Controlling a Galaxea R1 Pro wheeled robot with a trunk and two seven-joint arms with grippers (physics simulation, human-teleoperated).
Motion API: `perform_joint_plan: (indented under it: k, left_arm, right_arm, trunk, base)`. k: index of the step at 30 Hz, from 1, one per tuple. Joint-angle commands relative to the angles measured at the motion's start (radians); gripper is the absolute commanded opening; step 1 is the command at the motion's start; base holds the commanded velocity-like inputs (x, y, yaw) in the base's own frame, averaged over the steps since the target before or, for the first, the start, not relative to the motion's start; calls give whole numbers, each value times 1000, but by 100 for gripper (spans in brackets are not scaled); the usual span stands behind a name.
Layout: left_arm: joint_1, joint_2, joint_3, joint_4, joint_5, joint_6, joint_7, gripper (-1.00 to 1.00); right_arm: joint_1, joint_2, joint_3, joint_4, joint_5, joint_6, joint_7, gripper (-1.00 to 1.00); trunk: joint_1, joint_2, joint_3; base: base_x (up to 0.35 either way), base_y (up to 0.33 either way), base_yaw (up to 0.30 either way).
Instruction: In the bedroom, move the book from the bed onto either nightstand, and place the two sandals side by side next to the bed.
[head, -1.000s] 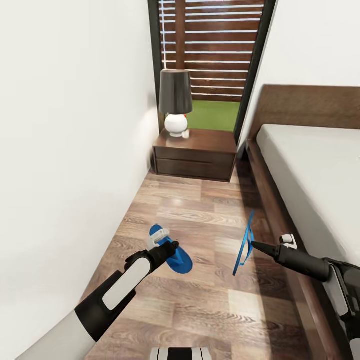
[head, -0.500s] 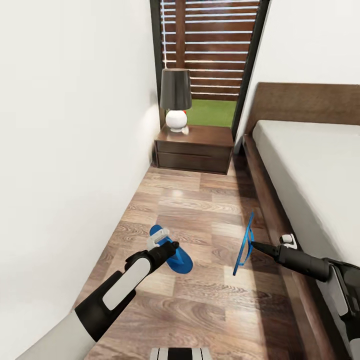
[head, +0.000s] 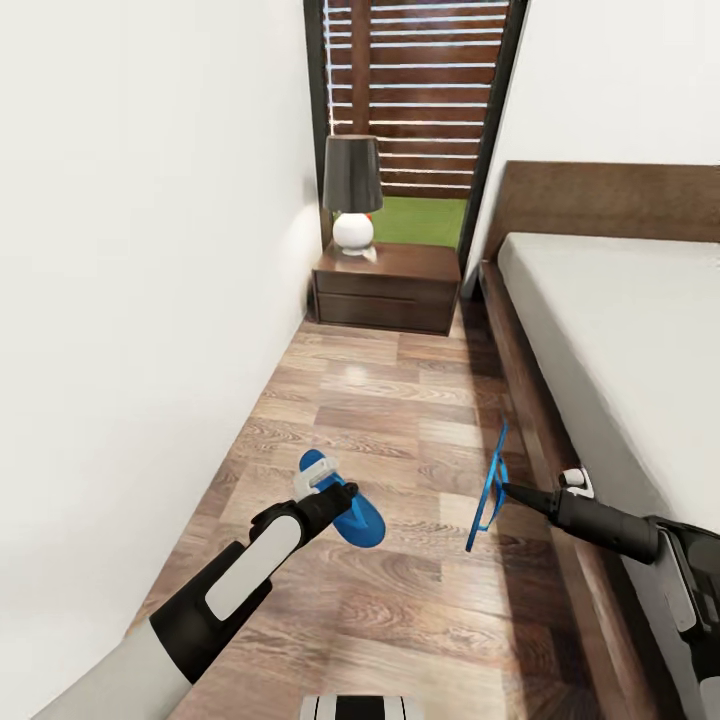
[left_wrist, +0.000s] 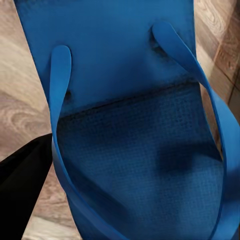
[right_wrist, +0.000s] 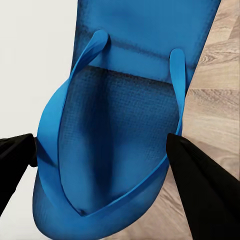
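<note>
My left gripper (head: 343, 496) is shut on one bright blue sandal (head: 356, 514), held roughly flat just above the wood-plank floor (head: 400, 420). Up close, this sandal (left_wrist: 125, 125) shows its straps, with a black finger (left_wrist: 22, 192) at its edge. My right gripper (head: 503, 489) is shut on the other sandal (head: 489, 488), which hangs edge-on close to the bed frame (head: 520, 380). In the right wrist view that sandal (right_wrist: 125, 125) sits between two black fingers (right_wrist: 205, 187). The white mattress (head: 620, 330) lies at right. A dark nightstand (head: 385, 287) stands at the far end. The book is out of view.
A white wall (head: 150, 300) closes the aisle on the left. A black-shaded lamp with a white base (head: 352, 195) stands on the nightstand, in front of a tall slatted window (head: 420, 90). The wooden headboard (head: 610, 195) rises behind the mattress.
The whole picture has shifted: the nightstand and bed sit higher and smaller, so the camera moved. Both arms keep their places in view, each still holding its sandal.
</note>
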Motion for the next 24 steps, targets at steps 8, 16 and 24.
perform_joint_plan:
  k: [8,16,24]
  left_arm:
    - [-1,1,-2,-1,2,2,6,-100]
    - [-1,1,-2,-1,2,2,6,-100]
    - [-1,1,-2,-1,3,2,6,-100]
  right_arm:
    - [0,0,0,0,-4,8,1,-100]
    - [0,0,0,-1,-4,8,4,-100]
    - [0,0,1,-2,-4,8,4,-100]
  trunk:
    - [-1,0,-1]
    - [-1,0,-1]
    - [-1,0,-1]
  base:
    - [-342,0,0]
    - [-336,0,0]
    - [-67,0,-55]
